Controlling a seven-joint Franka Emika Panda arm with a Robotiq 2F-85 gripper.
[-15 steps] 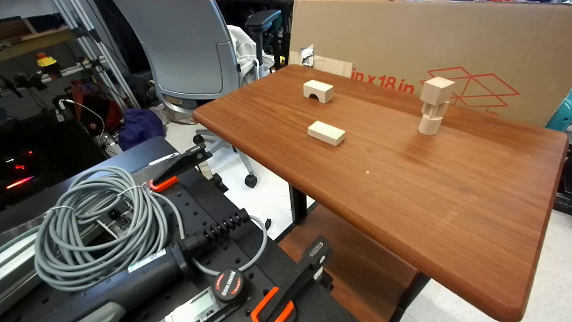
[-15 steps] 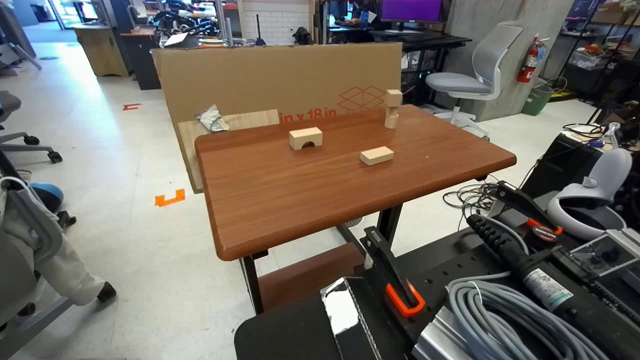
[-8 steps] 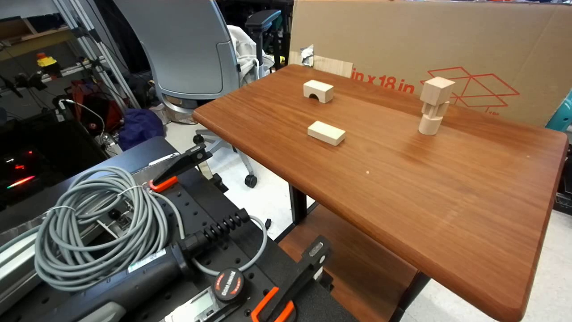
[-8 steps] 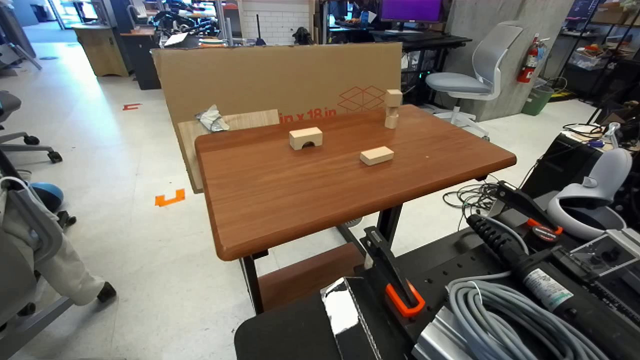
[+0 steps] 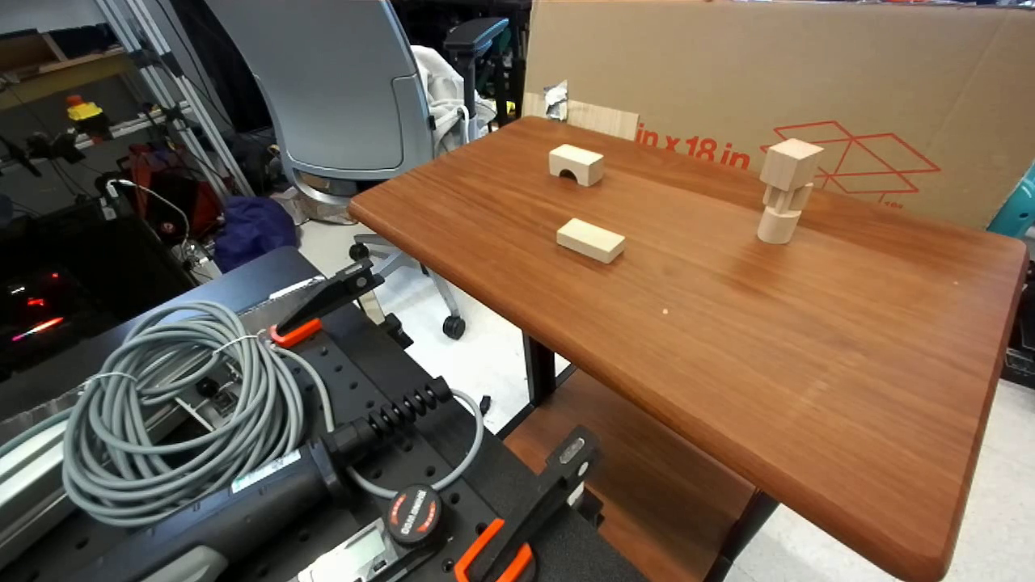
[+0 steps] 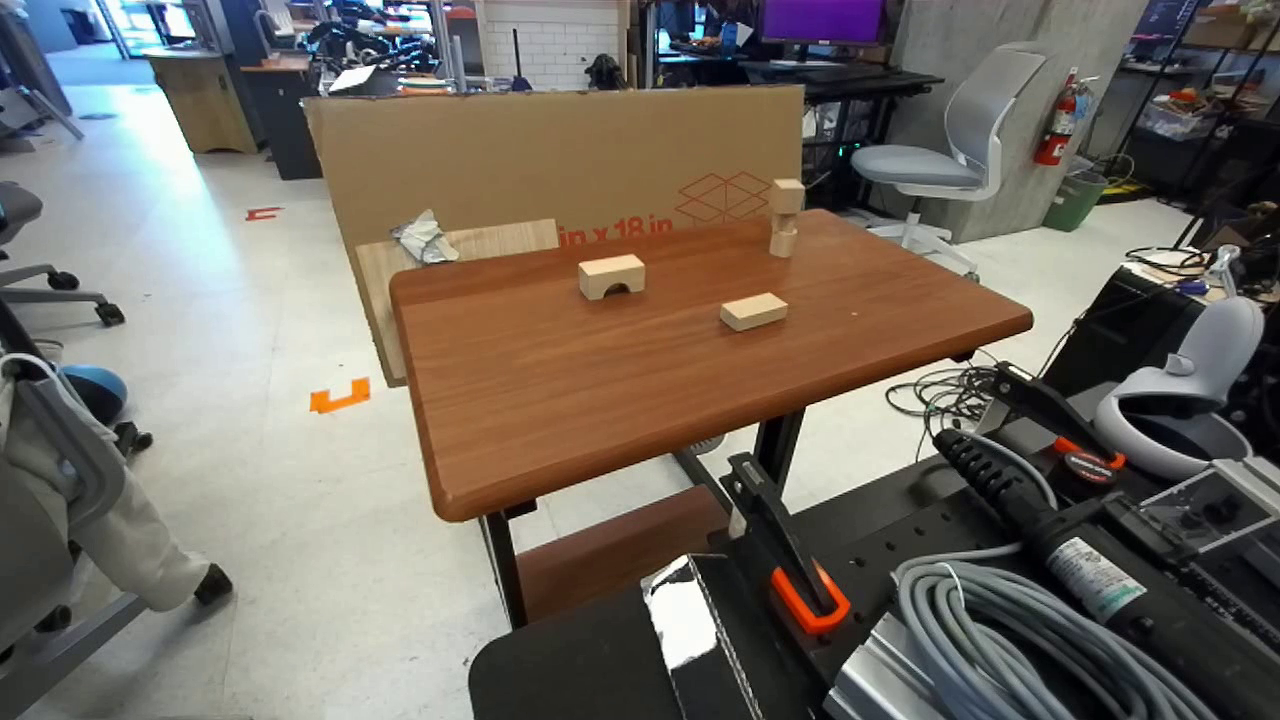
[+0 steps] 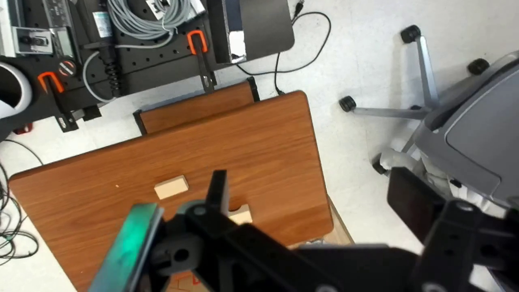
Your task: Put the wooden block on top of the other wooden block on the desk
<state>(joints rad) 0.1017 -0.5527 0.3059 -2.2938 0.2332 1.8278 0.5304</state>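
The notched wooden block (image 5: 576,162) stands on the reddish-brown desk (image 5: 768,364) near its far edge, arch opening down; it also shows in an exterior view (image 6: 611,272). The other wooden block (image 5: 590,240), flat and oblong, lies apart from it, nearer the desk's middle, and shows in an exterior view (image 6: 754,311). In the wrist view my gripper (image 7: 309,174) is open and empty, jaws wide apart, high above the desk's corner and the floor. One finger partly hides the notched block (image 7: 242,215); the flat block (image 7: 171,187) shows fully. The exterior views do not show the gripper.
A stack of wooden pieces (image 5: 780,190) stands upright on the desk near the cardboard sheet (image 5: 687,65) behind it. A black bench (image 6: 900,530) with coiled cable and clamps is at the desk's near side. A grey chair (image 7: 478,134) stands beside the desk.
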